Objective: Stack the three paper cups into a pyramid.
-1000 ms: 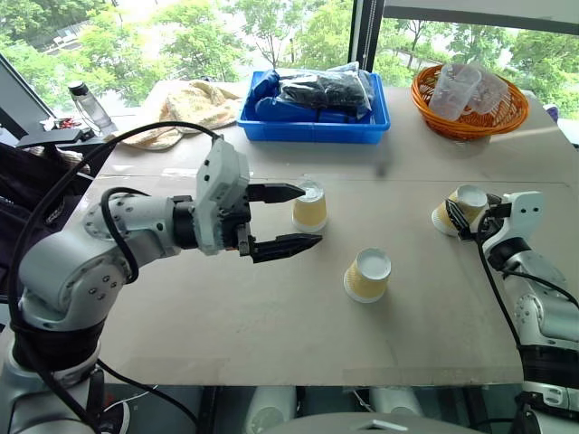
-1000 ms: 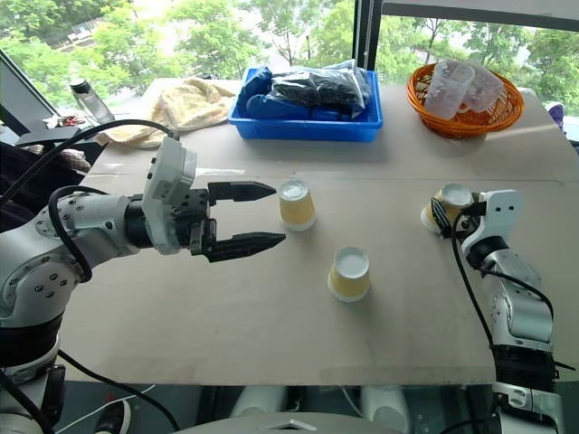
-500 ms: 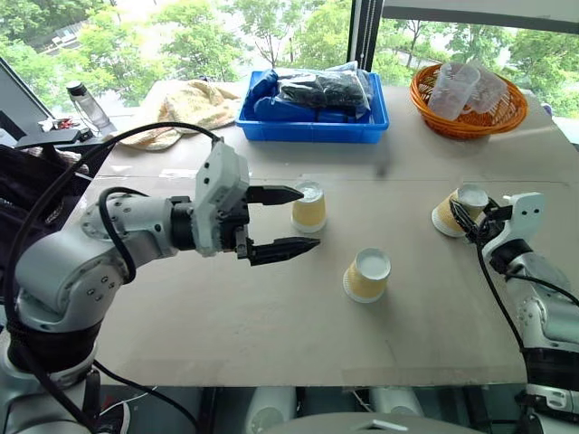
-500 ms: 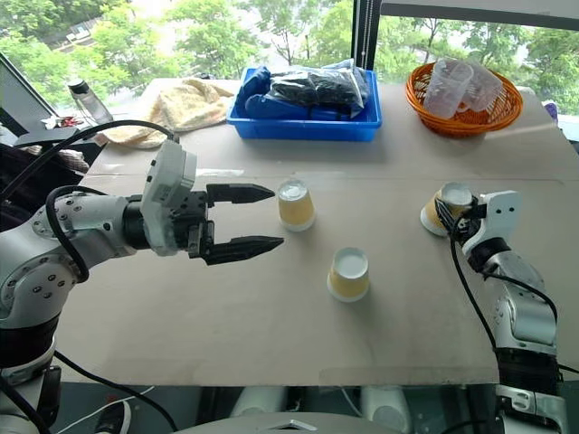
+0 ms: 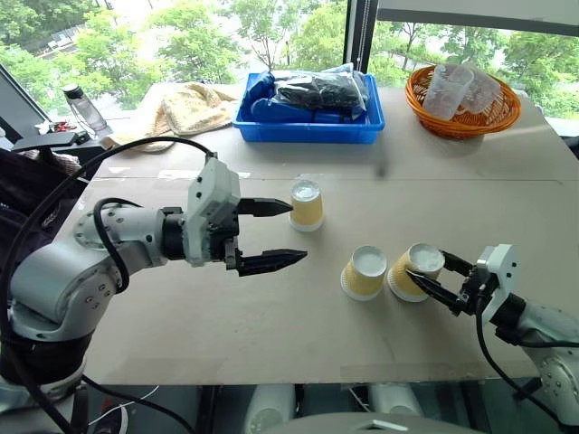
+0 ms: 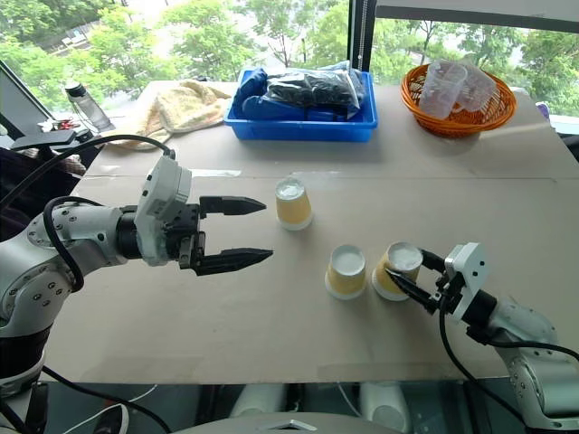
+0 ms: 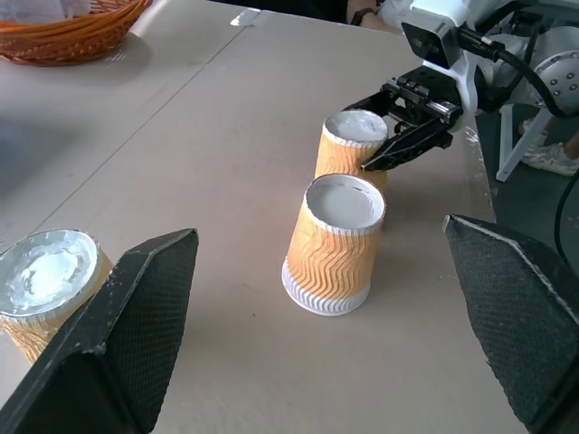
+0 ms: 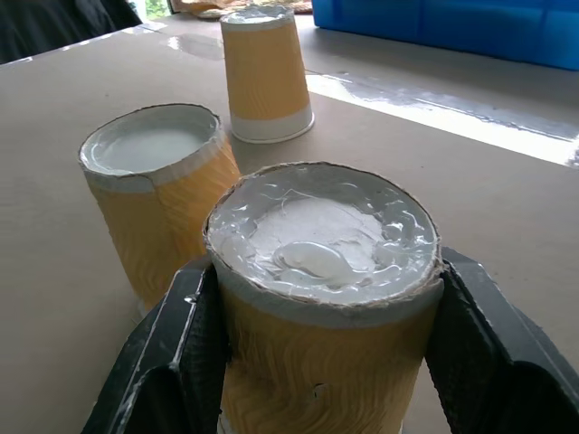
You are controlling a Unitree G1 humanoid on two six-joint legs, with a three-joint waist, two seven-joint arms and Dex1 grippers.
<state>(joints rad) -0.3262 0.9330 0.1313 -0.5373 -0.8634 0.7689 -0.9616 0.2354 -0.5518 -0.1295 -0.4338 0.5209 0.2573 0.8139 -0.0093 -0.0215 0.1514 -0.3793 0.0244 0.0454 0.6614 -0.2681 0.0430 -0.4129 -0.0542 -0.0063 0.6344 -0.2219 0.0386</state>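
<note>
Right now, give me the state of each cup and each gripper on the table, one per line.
Cup in right gripper: upside down, gripped, beside the middle cup.
Middle cup: upside down, free on the table.
Far cup: upside down, alone, unstacked.
Right gripper: shut on its cup.
Left gripper: open, empty, near the far cup.

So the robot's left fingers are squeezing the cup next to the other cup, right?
Not quite: it is the right fingers that squeeze that paper cup, which stands beside the middle cup. The right wrist view shows the fingers on both its sides. The left gripper hangs open near the third cup, holding nothing.
</note>
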